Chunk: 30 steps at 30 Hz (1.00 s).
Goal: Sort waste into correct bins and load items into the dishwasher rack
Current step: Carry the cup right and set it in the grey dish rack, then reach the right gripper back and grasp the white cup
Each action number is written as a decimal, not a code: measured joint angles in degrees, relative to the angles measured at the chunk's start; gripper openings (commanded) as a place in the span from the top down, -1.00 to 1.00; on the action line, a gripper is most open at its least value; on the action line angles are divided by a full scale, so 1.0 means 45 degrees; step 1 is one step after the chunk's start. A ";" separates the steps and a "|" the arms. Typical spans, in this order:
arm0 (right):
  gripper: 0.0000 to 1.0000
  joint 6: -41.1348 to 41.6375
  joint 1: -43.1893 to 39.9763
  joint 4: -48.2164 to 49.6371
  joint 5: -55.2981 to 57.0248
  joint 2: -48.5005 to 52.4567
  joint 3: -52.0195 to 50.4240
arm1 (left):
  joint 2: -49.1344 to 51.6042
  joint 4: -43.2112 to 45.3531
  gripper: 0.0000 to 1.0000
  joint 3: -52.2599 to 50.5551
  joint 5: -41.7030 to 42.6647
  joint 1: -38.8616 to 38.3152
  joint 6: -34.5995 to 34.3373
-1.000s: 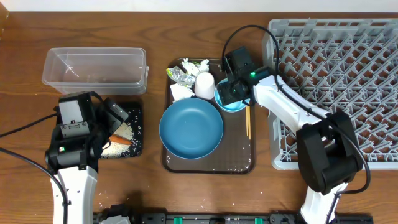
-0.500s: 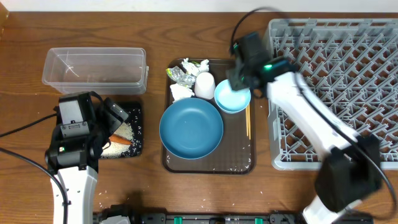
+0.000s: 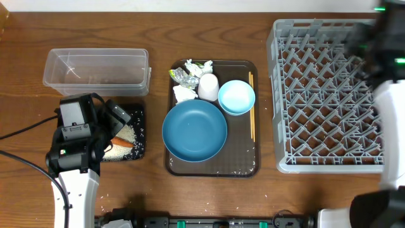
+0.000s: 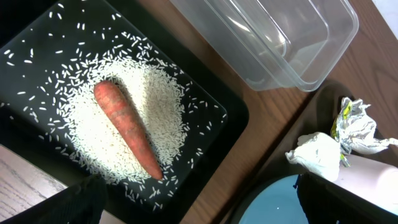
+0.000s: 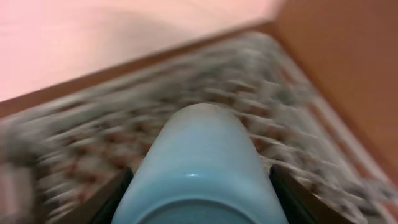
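Observation:
My right gripper (image 3: 380, 44) is blurred over the far right of the grey dishwasher rack (image 3: 329, 95). In the right wrist view it (image 5: 199, 186) is shut on a light-blue cup (image 5: 199, 155), with the rack blurred behind. My left gripper (image 4: 205, 211) is open and empty above the black tray (image 3: 136, 151), which holds rice (image 4: 155, 99) and an orange carrot piece (image 4: 127, 127). The dark-blue dish (image 3: 194, 131), light-blue bowl (image 3: 236, 97), white cup (image 3: 207, 87), chopsticks (image 3: 251, 111), white tissue (image 3: 183, 94) and silvery-green wrapper (image 3: 185, 75) lie on the brown serving tray (image 3: 212, 168).
The clear tub (image 3: 95, 69) stands behind the black tray. Loose rice grains lie on the serving tray's front and on the table by my left arm.
My right arm has swung fast from the serving tray to the right over the rack, carrying the light-blue cup. The left arm has not moved.

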 measured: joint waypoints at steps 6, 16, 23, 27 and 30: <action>0.00 0.0005 -0.3779 -0.0180 -0.0957 0.0806 -0.0010 | 0.0000 0.0000 -0.99 0.0000 -0.0019 0.0000 0.0000; -0.51 0.0034 -0.6237 -0.0466 -0.4027 0.2035 -0.0029 | 0.0000 0.0000 -0.99 0.0000 -0.0034 0.0000 0.0000; -0.79 0.0000 -0.6193 -0.0602 -0.4741 0.2055 -0.0029 | 0.0000 0.0000 -0.99 0.0000 -0.0034 0.0000 0.0000; -0.81 0.0000 -0.6125 -0.0777 -0.4891 0.2055 -0.0029 | 0.0000 0.0000 -0.99 0.0000 -0.0034 0.0000 0.0000; -0.99 0.0039 -0.6003 -0.0942 -0.5372 0.2055 -0.0029 | 0.0000 0.0000 -0.99 0.0000 -0.0034 0.0000 0.0000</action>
